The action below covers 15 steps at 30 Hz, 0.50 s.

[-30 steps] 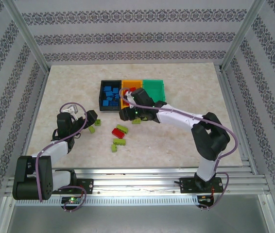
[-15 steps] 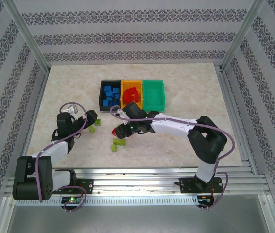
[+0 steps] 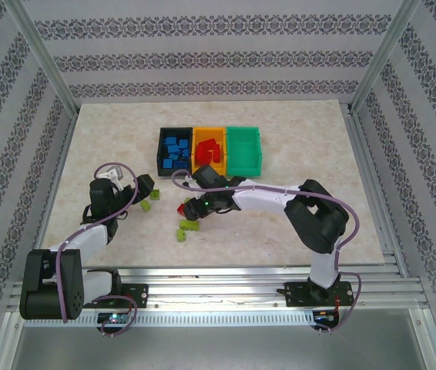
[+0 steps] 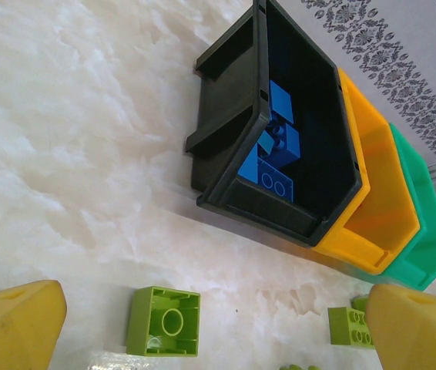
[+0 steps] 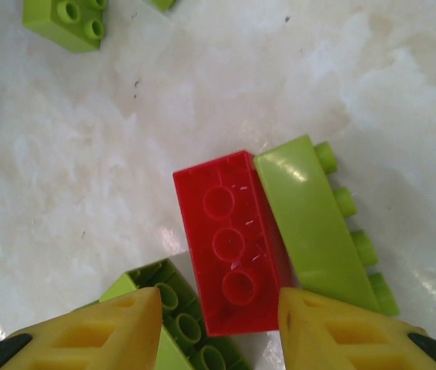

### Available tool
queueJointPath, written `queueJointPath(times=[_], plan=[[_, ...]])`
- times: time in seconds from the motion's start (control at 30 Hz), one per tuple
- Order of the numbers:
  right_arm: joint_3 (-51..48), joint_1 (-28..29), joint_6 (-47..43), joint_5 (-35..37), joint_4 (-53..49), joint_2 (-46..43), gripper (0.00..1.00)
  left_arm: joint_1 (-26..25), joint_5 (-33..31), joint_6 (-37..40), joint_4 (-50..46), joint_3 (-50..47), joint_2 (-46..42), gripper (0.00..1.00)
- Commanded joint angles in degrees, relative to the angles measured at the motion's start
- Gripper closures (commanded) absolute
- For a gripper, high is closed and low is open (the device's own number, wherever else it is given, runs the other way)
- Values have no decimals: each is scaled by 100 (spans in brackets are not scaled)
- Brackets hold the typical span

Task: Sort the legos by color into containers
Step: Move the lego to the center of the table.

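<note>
Jaws, right gripper (image 5: 218, 327): part open, one finger on each side of red lego (image 5: 229, 239), ready to close on it for orange container (image 4: 378, 202).
Red lego: between these jaws, hollow side up, touching green lego (image 5: 314, 223) just outside one finger.
Jaws, left gripper (image 4: 214, 331): wide over second green lego (image 4: 164, 320), holding nothing; height hard to judge.

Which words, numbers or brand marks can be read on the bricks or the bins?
None can be read.
The red brick, black bin, orange bin and green bin show plain plastic.
Studs of the yellow-green brick are too blurred for any logo.
</note>
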Motion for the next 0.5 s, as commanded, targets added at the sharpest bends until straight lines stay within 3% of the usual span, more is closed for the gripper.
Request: queueJointPath(times=[0.0, 0.47], plan=[[224, 35, -125, 289, -158, 167, 55, -8, 41, 108, 59, -29, -108, 0], [462, 181, -351, 1011, -544, 368, 55, -8, 50, 110, 72, -31, -60, 0]])
